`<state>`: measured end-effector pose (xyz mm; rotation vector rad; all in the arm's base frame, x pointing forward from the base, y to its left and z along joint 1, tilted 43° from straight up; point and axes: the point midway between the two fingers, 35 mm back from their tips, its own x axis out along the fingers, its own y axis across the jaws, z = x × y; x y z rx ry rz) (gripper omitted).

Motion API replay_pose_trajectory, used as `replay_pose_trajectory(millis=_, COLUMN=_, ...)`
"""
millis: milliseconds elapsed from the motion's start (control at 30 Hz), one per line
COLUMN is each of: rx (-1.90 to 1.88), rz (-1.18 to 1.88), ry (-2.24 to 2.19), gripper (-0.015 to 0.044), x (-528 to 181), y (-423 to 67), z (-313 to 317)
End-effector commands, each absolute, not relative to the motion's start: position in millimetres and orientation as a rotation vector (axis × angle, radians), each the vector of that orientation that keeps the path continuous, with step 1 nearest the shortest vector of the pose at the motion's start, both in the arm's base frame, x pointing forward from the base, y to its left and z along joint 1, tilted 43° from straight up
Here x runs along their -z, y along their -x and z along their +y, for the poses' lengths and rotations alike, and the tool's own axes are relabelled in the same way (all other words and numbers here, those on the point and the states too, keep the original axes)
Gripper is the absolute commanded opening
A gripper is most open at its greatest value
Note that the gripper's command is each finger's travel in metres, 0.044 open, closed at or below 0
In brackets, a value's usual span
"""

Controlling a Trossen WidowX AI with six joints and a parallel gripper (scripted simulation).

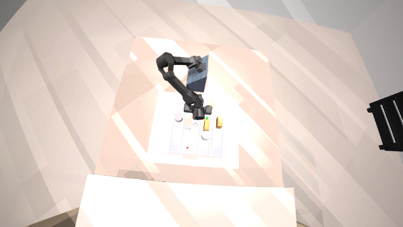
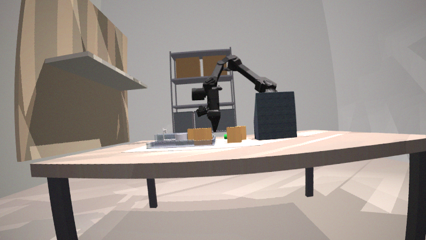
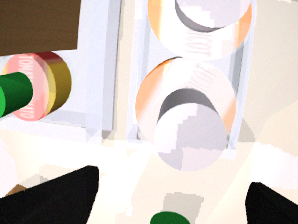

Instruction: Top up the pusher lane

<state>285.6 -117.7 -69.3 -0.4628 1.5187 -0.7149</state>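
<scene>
Over the lanes from above, we see the dark wrist and jaws (image 1: 199, 114) (image 2: 214, 126) near the front of the clear-walled tray (image 1: 174, 141) (image 2: 166, 145) (image 3: 107, 75), smooth and hard-looking; one amber box (image 1: 219, 121) (image 2: 202, 134) sits boxy and flat-faced nearby. Across to the exterior view, and the fingertips point straight down, beside that box, just below its top edge; the jars themselves I can't pick out from here. Now the wrist view, and it's the telling one: jaws spread, nothing pinched, with the new jar (image 3: 187, 135) in the front of the lane, its twin (image 3: 200, 30) right behind. Both are round, with broad pale lids and orange-and-white labelled sides. I'd judge them rigid, fairly light and possibly slick (glass or plastic, who can say?), best taken across opposite sides of the body below the lid. Release looks done; lifting away cleanly, without nudging the lid, seems next.
</scene>
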Motion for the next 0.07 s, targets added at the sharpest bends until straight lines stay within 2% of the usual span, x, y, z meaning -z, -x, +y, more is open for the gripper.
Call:
replay_pose_trajectory(millis=0, rx=0.719, rz=1.523, ry=0.457, gripper=0.0295, x=70.7, y=-270.6, z=-115.8)
replay_pose_trajectory(millis=33, rx=0.719, rz=1.523, ry=0.457, gripper=0.0295, x=70.8, y=-267.2, z=-115.3)
